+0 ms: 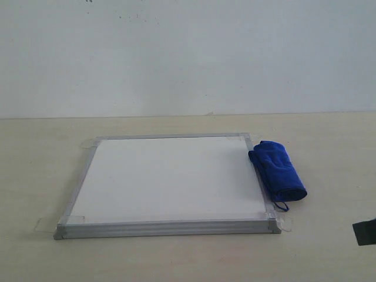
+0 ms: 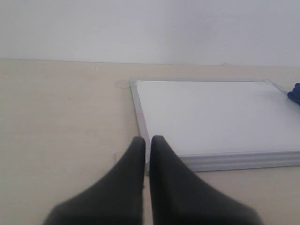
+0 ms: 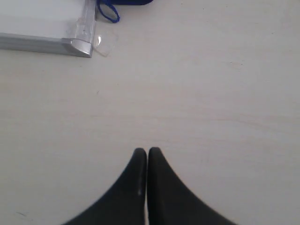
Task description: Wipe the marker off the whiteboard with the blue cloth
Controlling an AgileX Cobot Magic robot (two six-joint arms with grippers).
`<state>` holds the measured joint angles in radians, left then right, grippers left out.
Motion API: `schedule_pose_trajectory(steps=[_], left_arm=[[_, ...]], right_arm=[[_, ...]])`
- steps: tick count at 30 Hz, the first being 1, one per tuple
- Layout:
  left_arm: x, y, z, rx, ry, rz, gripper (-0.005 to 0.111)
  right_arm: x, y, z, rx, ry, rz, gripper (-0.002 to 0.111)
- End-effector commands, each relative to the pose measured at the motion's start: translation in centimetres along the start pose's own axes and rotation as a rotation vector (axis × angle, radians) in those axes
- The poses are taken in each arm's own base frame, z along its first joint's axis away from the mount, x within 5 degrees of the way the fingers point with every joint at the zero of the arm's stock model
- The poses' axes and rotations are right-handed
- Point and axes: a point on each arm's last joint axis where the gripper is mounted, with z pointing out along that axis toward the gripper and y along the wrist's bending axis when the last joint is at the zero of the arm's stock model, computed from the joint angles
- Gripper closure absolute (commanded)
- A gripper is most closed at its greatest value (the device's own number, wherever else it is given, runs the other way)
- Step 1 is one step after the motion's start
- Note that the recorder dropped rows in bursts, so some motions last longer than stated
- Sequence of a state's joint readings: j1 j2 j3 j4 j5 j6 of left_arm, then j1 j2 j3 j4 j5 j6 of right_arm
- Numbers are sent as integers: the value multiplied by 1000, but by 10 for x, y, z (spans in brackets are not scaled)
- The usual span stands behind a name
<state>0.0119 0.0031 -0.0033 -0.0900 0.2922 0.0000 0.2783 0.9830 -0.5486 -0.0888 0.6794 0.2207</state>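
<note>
The whiteboard (image 1: 167, 176) lies flat on the table, silver-framed, with clear tape tabs at its corners. Its face looks plain white in every view; the marker is out of view. The blue cloth (image 1: 277, 170) lies folded along the board's right edge, partly on the frame, its small loop (image 1: 282, 206) toward the front. My left gripper (image 2: 147, 139) is shut and empty, held high, well back from the board's near left corner (image 2: 148, 164). My right gripper (image 3: 147, 150) is shut and empty over bare table, well away from the board's corner (image 3: 80, 46) and the cloth's loop (image 3: 108, 11).
The beige table (image 1: 329, 247) runs back to a white wall (image 1: 188, 53). A dark piece of my right arm (image 1: 365, 231) shows at the right edge of the exterior view. Tape tabs (image 1: 43, 224) stick out past the board's corners.
</note>
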Motion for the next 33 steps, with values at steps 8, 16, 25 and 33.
schedule_pose_trajectory(steps=[8, 16, 25, 33], left_arm=[[1, 0, 0, 2, -3, 1, 103], [1, 0, 0, 2, -3, 1, 103], [1, 0, 0, 2, -3, 1, 103], [1, 0, 0, 2, -3, 1, 103]], right_arm=[[-3, 0, -12, -20, -111, 10, 108], [9, -21, -53, -33, -526, 213, 108], [60, -36, -47, 105, -725, 212, 108], [98, -33, -20, 95, -949, 178, 108]])
